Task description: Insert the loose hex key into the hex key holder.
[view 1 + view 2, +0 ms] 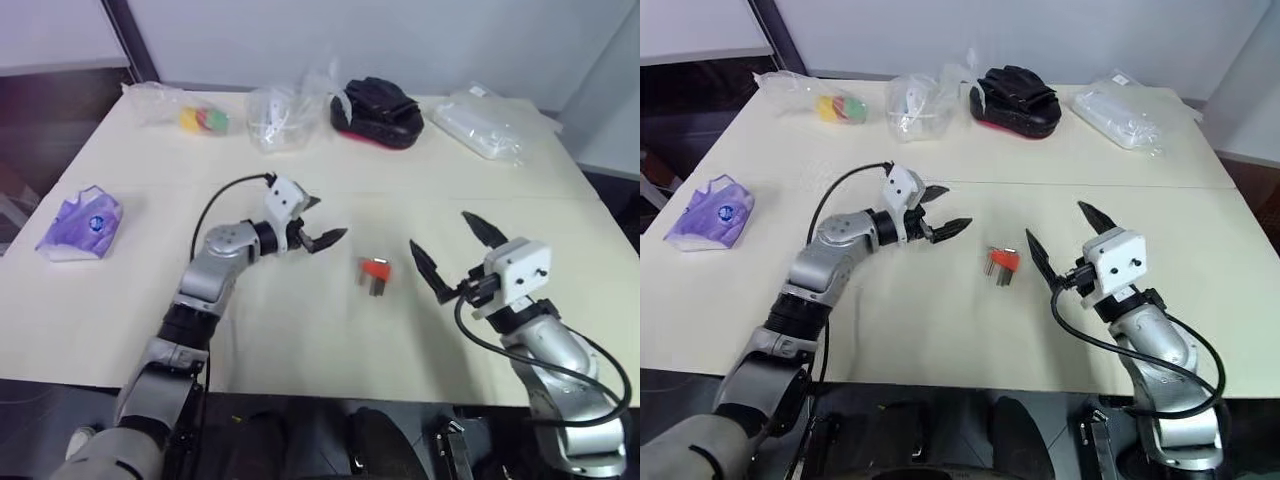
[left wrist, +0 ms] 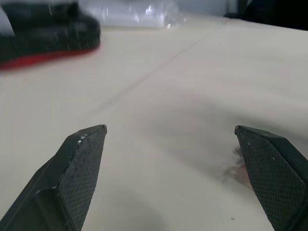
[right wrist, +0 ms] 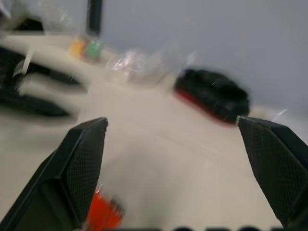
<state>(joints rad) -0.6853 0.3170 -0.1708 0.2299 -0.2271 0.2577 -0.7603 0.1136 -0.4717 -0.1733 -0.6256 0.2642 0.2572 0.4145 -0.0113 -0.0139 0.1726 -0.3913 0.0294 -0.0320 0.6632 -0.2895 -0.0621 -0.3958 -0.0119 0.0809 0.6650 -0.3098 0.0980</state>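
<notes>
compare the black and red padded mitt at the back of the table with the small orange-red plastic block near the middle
The black and red padded mitt is far bigger than the small orange-red plastic block. The mitt is mostly black with a red underside; the block is orange-red with short metal keys sticking out. The mitt lies at the table's far edge, the block between both grippers. Both rest untouched on the cream table.

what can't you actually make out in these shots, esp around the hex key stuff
- Loose hex key: too small to tell apart from the keys at the hex key holder in the eye views.
- Holder in the right wrist view: blurred, partly behind a finger.
- Holder in the left wrist view: a red smear behind a finger.
- Bag contents: hidden by crinkled plastic.
</notes>
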